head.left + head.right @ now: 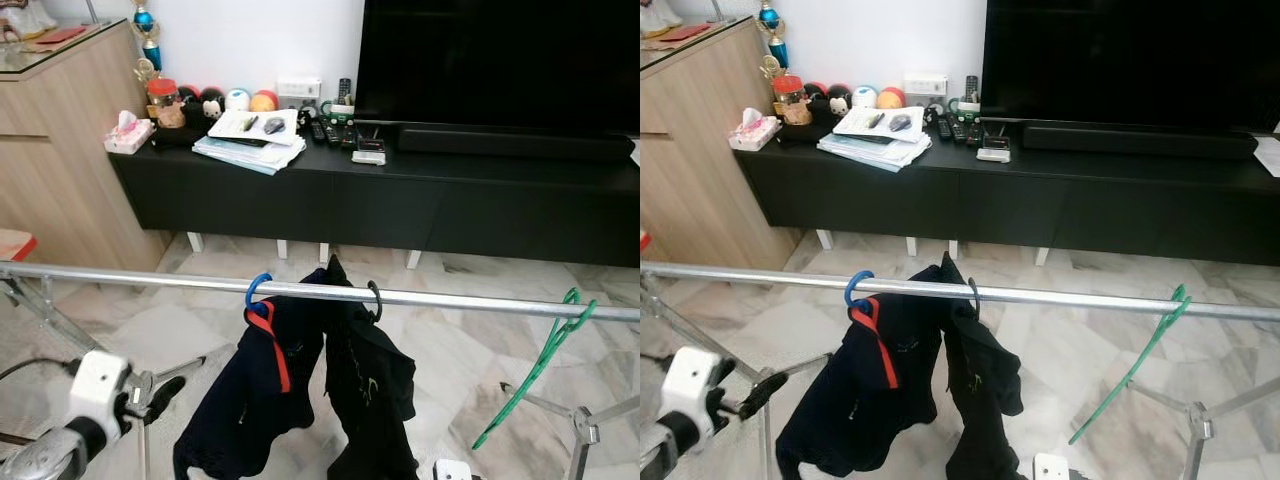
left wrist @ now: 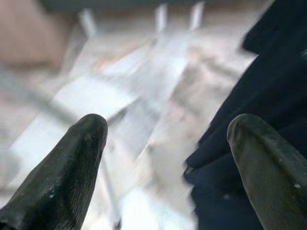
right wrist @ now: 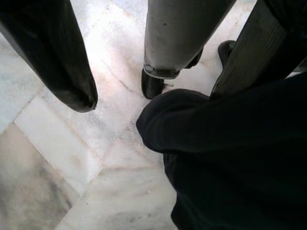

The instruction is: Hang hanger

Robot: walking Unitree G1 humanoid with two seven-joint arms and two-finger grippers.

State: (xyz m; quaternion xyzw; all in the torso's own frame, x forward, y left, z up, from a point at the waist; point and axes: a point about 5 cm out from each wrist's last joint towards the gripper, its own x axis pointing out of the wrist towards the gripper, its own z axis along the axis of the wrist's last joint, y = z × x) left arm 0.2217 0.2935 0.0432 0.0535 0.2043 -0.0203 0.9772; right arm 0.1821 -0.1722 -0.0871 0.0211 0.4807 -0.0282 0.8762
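left claw [image 2: 163, 158] wide, empty | green hanger [image 1: 540, 365] on rail [image 1: 450, 298] | dark clothes [image 1: 300, 390] beside

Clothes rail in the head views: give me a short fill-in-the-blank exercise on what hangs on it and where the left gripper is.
1. The bare hanger at the rail's right end is ____ in colour.
2. The dark garment with the red stripe hangs from a hanger whose hook is ____.
3. The left gripper sits ____ the rail, left of the garments, with its fingers apart.
4. The black cabinet behind the rail carries a large ____.

Missing words: green; blue; below; television
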